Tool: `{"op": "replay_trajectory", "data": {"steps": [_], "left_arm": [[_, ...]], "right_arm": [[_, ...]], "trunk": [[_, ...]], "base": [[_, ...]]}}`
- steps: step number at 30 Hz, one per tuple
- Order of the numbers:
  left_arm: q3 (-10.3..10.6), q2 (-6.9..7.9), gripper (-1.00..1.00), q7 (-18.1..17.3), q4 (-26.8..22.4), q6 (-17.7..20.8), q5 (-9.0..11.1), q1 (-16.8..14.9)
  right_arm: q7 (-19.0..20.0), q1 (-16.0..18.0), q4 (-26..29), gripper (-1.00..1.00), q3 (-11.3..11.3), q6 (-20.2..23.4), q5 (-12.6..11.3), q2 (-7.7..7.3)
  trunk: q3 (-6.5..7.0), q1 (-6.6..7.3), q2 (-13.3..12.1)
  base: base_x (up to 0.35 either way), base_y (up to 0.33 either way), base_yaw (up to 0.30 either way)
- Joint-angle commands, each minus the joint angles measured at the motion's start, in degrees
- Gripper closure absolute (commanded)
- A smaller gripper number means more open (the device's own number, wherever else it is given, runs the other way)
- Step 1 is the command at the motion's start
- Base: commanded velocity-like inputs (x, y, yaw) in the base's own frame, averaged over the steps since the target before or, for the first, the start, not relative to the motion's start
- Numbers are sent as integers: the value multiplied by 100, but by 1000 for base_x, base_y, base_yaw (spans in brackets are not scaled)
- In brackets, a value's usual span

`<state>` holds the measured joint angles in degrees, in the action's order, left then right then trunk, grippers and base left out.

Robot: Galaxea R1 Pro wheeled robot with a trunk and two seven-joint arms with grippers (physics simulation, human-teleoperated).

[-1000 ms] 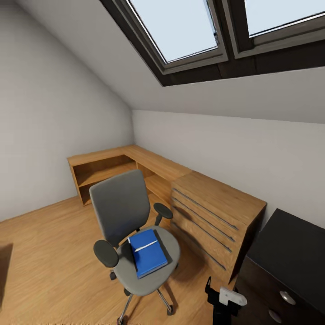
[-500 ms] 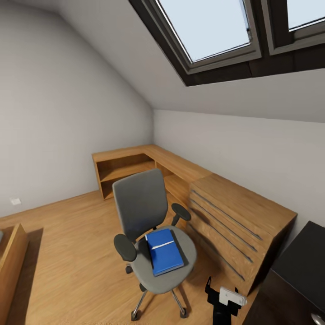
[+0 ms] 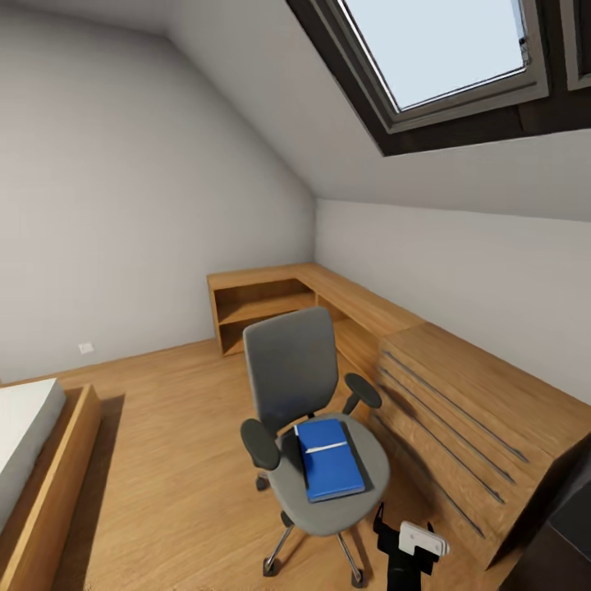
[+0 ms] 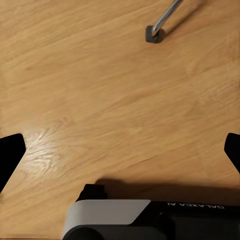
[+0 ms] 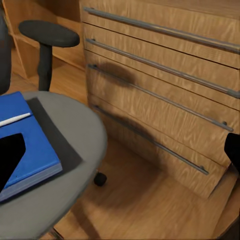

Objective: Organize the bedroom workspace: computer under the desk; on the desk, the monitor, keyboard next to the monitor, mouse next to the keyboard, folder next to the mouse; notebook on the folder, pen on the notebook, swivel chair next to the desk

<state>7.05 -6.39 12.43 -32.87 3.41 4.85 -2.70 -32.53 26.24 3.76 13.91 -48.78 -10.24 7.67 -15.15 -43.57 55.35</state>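
The swivel chair (image 3: 316,427) was grey, with a tall padded back, two dark armrests and a wheeled metal base, and it stood on the wooden floor (image 3: 164,460) just beside the desk (image 3: 460,394), at about 6 o'clock in the head view. On its seat lay a blue notebook (image 3: 330,458) over a darker folder (image 3: 358,453) whose edge showed along the notebook's 9 o'clock side. A white pen (image 3: 325,448) rested across the notebook's cover. The desk was an L-shaped run of light wood with open shelves at its far end and a bank of drawers with long metal handles nearer the robot.

In the right wrist view the right gripper (image 5: 120,155) had its jaws wide apart, holding nothing, with one dark fingertip (image 5: 10,155) in front of the notebook (image 5: 25,145) and the other toward the drawers (image 5: 165,90). In the left wrist view the left gripper (image 4: 120,150) was likewise spread wide and empty above the floor (image 4: 100,90), with a chair caster (image 4: 154,33) at 12 o'clock.

A bed (image 3: 33,468) with a wooden frame sat at 8 o'clock in the head view.
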Motion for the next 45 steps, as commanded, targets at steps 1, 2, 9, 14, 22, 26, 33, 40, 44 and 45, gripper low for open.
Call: {"op": "replay_trajectory", "data": {"steps": [1, 2, 9, 14, 22, 26, 33, 40, 44, 45], "left_arm": [[41, 6, -100, 49, -9, 29, 49, -3], [35, 9, -100, 51, -11, 24, 50, -3], [-162, 14, -100, 57, -32, -428, 51, -4], [-499, 14, -100, 52, -54, -771, 51, -3], [-911, 29, -100, 34, -192, -871, 54, -3], [-1183, 33, -100, 9, -448, -875, 58, -4], [-2051, 111, -100, -16, -3941, 1463, 220, -4], [-2066, 89, -100, 4, -5239, 2535, 731, -3], [-2077, 104, -100, 4, -5345, 2606, 914, -4], [-2078, 109, -100, 4, -5353, 2613, 928, -4]], "right_arm": [[-19, 3, -2, -100, 52, -18, -48, -3], [-18, 3, -4, -100, 52, -18, -48, -6], [112, 3, -78, -100, 51, -18, -39, -18], [440, 3, -140, -100, 51, -23, -56, -35], [574, 2, -132, -100, 40, -48, -82, -40], [586, 0, -136, -100, 44, -39, -72, -38], [788, 114, 1999, -100, -53, 2902, -339, -134], [812, 1192, 2285, -100, -281, 5334, -1274, -185], [824, 1379, 2058, -100, -420, 5599, -1880, -190], [824, 1392, 2016, -100, -430, 5617, -1955, -189]], "trunk": [[-8, -1, 5], [-8, -1, 5], [-8, -1, 5], [-8, -1, 5], [-8, -1, 5], [-8, -1, 5], [-8, -1, 5], [-8, -1, 5], [-8, -1, 5], [-8, -1, 5]], "base": [[0, 0, 288], [0, 0, 288], [0, 0, 150], [0, 0, 22], [0, 0, 3], [0, 0, 0], [0, 0, 0], [0, 0, 0], [0, 0, 0], [0, 0, 0]]}}
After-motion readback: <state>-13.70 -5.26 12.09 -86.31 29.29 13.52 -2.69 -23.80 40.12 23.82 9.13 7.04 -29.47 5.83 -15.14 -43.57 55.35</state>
